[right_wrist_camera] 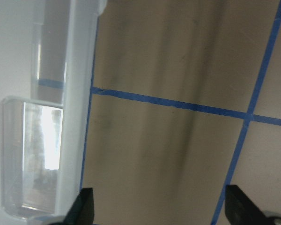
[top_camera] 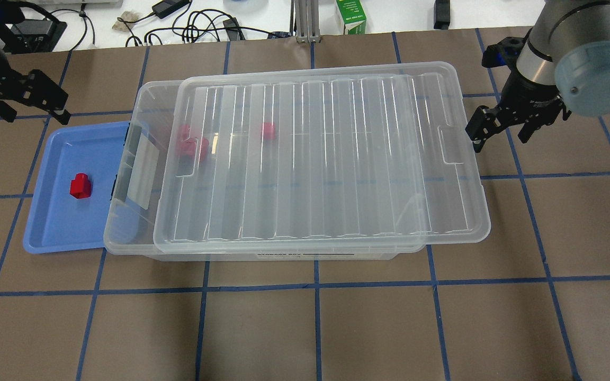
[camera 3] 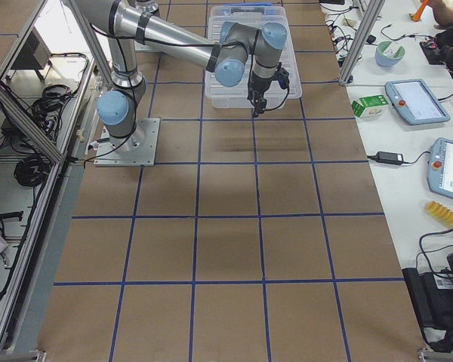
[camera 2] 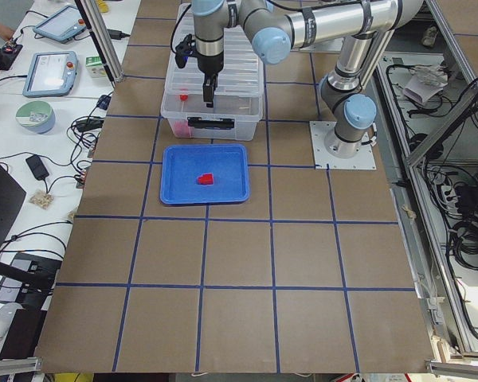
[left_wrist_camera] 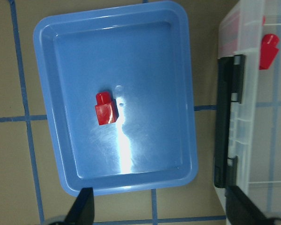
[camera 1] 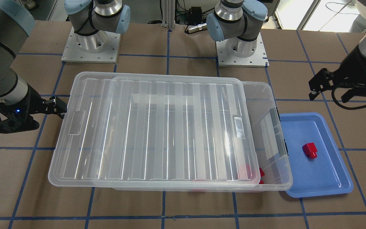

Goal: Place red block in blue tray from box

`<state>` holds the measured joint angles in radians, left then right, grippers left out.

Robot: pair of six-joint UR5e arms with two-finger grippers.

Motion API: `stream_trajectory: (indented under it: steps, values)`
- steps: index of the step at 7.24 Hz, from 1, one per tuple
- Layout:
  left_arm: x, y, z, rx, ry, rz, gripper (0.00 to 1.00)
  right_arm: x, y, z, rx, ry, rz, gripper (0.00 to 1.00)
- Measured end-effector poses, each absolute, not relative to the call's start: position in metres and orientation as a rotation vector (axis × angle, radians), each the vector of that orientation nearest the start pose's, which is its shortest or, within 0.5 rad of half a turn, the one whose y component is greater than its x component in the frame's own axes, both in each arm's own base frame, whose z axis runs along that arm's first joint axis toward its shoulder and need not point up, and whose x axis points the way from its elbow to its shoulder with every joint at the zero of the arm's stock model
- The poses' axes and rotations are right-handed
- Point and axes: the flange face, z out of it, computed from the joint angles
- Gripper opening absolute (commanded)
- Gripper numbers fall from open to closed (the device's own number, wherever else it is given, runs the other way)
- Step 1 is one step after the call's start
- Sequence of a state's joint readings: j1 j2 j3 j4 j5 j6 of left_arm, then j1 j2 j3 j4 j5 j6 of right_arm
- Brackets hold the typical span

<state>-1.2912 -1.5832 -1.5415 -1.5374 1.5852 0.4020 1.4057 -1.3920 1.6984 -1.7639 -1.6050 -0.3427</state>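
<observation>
One red block (top_camera: 80,186) lies in the blue tray (top_camera: 51,222), which sits against the box's (top_camera: 125,247) left end; the block also shows in the left wrist view (left_wrist_camera: 106,109). The box's clear lid (top_camera: 326,159) is slid toward the right, leaving a gap at the tray end. Several more red blocks (top_camera: 191,145) lie inside the box. My left gripper (top_camera: 32,114) hangs open and empty above the tray's far side. My right gripper (top_camera: 500,143) is open and empty just past the lid's right end.
The brown table has blue tape grid lines. Both arm bases (camera 1: 91,47) stand behind the box. Cables, a green carton (top_camera: 351,16) and tablets lie on the white benches beyond the table edge.
</observation>
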Motion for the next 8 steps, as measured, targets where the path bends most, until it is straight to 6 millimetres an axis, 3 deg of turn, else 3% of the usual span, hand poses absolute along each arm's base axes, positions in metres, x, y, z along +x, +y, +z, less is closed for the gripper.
stream_trajectory:
  steps: [2,3,6,8]
  values:
    - [-0.075,-0.5,0.509,0.281,3.099,-0.098,1.0,0.071,-0.55,0.354,-0.258,3.12,0.166,1.0]
    - [-0.096,-0.495,0.504,0.231,3.109,-0.091,1.0,0.079,-0.55,0.354,-0.251,3.101,0.154,1.0]
    - [-0.112,-0.489,0.494,0.14,3.121,-0.073,1.0,0.084,-0.555,0.367,-0.251,3.098,0.107,1.0]
    - [-0.112,-0.492,0.494,0.112,3.123,-0.078,1.0,0.083,-0.565,0.399,-0.244,3.116,0.036,1.0]
